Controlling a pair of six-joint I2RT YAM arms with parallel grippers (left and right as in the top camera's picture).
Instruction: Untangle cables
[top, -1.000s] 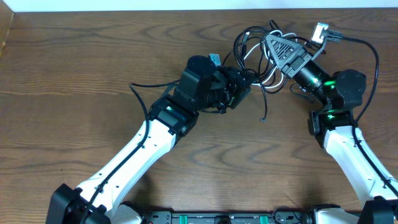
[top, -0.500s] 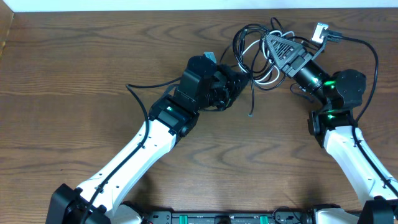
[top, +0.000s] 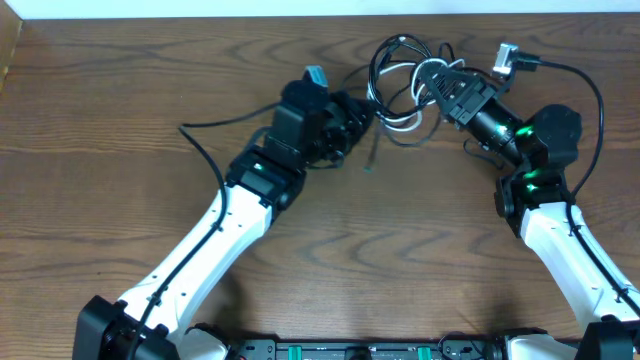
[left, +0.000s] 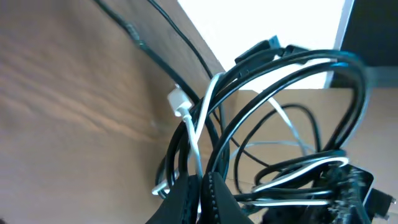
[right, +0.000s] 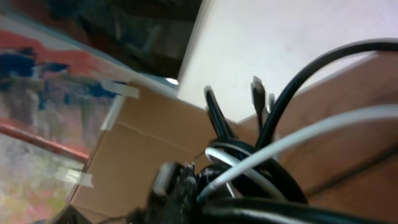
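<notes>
The cables (top: 398, 82) form a looped knot of black and white cords near the table's far edge, held up between both grippers. My left gripper (top: 357, 118) grips the knot's left side; in the left wrist view its fingers (left: 203, 186) are pressed together on a white and a black strand. A white plug (left: 179, 102) hangs just above them. The left arm's own black lead loops out left over the table, and a loose end (top: 371, 160) dangles below. My right gripper (top: 433, 82) is buried in the knot's right side, shut, with black and white strands (right: 261, 163) bunched at its jaws.
The wooden table (top: 120, 200) ends at a far edge (top: 250, 17) just behind the knot. The right arm's own thick black lead (top: 590, 85) loops from a grey connector (top: 503, 56). A cardboard box (right: 137, 143) stands beyond the table.
My left gripper closed on the strands and pulled left and toward the far edge, dragging the loose end along. The knot shifted slightly left.
</notes>
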